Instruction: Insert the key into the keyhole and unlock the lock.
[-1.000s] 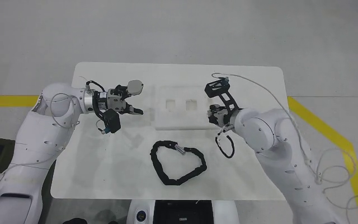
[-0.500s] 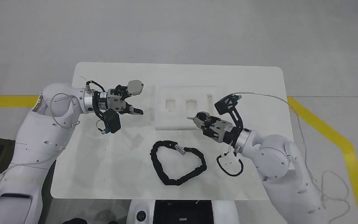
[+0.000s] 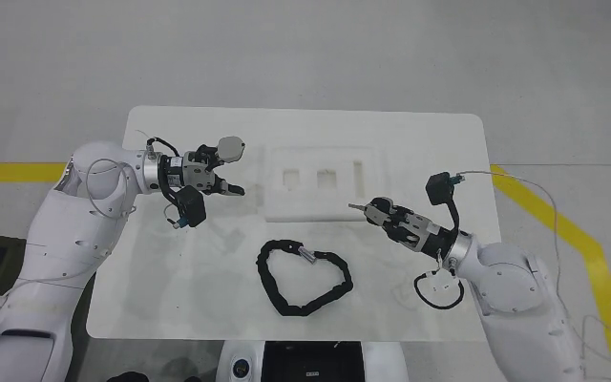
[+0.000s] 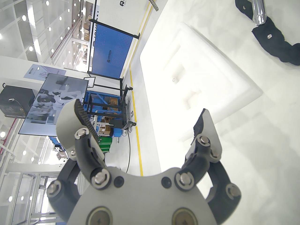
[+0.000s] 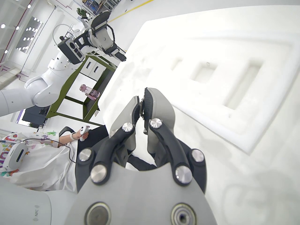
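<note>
White rectangular table: bare surface flanks the tray on both sides. White foam tray: centre. Black fabric-sleeved chain lock: looped in front of the tray, near the front edge. Left gripper: spread wide, empty, unmoved. Right gripper: clenched on the small metal key, pulled back rightward to the tray's front right corner.

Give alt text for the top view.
The right gripper, shut on the key, hovers at a white foam tray. A black chain lock lies looped on the table nearer the robot; the left gripper hangs open at the tray's other side.
</note>
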{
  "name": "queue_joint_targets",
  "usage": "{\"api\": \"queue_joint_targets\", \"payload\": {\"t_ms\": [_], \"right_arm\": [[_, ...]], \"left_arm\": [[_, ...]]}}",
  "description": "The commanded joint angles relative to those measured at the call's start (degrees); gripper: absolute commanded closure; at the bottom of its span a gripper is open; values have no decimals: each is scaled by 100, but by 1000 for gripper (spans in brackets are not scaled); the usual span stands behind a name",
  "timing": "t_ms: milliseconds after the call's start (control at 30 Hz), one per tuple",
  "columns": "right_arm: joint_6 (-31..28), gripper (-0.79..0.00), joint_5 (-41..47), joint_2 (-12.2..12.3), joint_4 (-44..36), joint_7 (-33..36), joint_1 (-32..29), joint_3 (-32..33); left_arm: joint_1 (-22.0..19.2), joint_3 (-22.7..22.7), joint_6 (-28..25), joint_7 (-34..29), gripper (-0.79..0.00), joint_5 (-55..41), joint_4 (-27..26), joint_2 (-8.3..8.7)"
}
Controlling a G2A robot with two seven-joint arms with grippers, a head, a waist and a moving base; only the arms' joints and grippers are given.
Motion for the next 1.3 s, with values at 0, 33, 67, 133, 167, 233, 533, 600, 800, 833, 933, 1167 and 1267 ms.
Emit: {"api": "queue_joint_targets", "payload": {"t_ms": [0,33,67,133,167,233,533,600,800,833,933,1167,1267], "right_arm": [[-12,0,33,18,-26,-8,-88,93],[-21,0,62,25,-28,-26,-121,126],[-28,0,101,30,-18,-62,-151,154],[-26,0,109,32,-11,-71,-162,164],[-26,0,109,32,-11,-71,-162,164],[-26,0,109,32,-11,-71,-162,164],[-26,0,109,32,-11,-71,-162,164],[-26,0,109,32,-11,-71,-162,164],[-26,0,109,32,-11,-71,-162,164],[-26,0,109,32,-11,-71,-162,164],[-26,0,109,32,-11,-71,-162,164],[-26,0,109,32,-11,-71,-162,164],[-26,0,109,32,-11,-71,-162,164]], "left_arm": [[0,0,0,0,-785,0,0,0],[0,0,0,0,-785,0,0,0],[0,0,0,0,-785,0,0,0],[0,0,0,0,-785,0,0,0],[0,0,0,0,-785,0,0,0],[0,0,0,0,-785,0,0,0],[74,44,-81,-98,-785,-91,-237,-3],[80,89,-199,-58,-785,-18,-419,12],[45,550,-765,487,-785,449,-984,43],[51,722,-751,498,-785,573,-1096,41],[-44,1208,-690,560,-785,733,-1321,38],[-217,2216,-651,599,-785,820,-1356,-31],[-374,2577,-731,519,-785,668,-1226,-48]]}}
